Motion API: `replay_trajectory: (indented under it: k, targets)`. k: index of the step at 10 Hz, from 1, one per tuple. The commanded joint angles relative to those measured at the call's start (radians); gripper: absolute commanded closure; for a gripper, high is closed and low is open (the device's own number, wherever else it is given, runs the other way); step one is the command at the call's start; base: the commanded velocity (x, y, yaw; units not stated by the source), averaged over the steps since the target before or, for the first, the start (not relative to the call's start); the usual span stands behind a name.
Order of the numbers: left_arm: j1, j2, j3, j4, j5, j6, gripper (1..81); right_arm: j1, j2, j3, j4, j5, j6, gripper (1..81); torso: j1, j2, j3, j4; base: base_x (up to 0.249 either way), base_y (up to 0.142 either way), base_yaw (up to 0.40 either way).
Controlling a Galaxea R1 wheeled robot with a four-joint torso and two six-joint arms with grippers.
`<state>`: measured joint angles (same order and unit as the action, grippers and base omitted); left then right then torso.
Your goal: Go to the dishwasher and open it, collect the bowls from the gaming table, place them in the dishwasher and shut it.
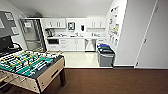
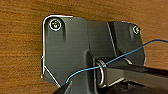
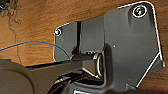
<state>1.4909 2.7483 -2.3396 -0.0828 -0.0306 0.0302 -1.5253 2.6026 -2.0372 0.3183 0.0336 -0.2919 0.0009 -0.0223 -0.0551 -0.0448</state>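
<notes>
We see the foosball table (image 1: 30,66) cut off by the head view's left and lower edges. The dishwasher (image 1: 90,45) at the far counter is too small for us to read its handle. The posters (image 1: 113,25) are blurred beyond reading.

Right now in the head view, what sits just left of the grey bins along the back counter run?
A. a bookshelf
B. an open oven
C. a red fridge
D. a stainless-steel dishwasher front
D: the dishwasher shows as a brushed steel panel under the counter, set among white cabinets, with the grey bins standing just to its right on the pale floor.
</notes>
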Motion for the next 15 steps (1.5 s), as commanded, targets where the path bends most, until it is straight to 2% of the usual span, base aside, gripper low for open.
replay_trajectory:
  k: [1,8,15]
  targets:
    - [-0.048,-0.018,0.005,0.005,0.054,0.008,1.0,0.047,-0.023,0.002,-0.005,-0.063,-0.003,1.0,0.000,0.000,0.000,0.000,0.131,0.000,0.000]
    - [-0.047,-0.013,0.003,-0.005,0.052,0.008,1.0,0.047,-0.014,0.000,-0.007,-0.061,-0.004,1.0,0.000,0.000,0.000,0.000,0.189,0.000,0.000]
    - [-0.045,-0.010,0.002,-0.005,0.054,0.007,1.0,0.046,-0.006,-0.010,-0.008,-0.060,-0.007,1.0,-0.001,0.000,0.000,0.000,0.256,0.000,0.000]
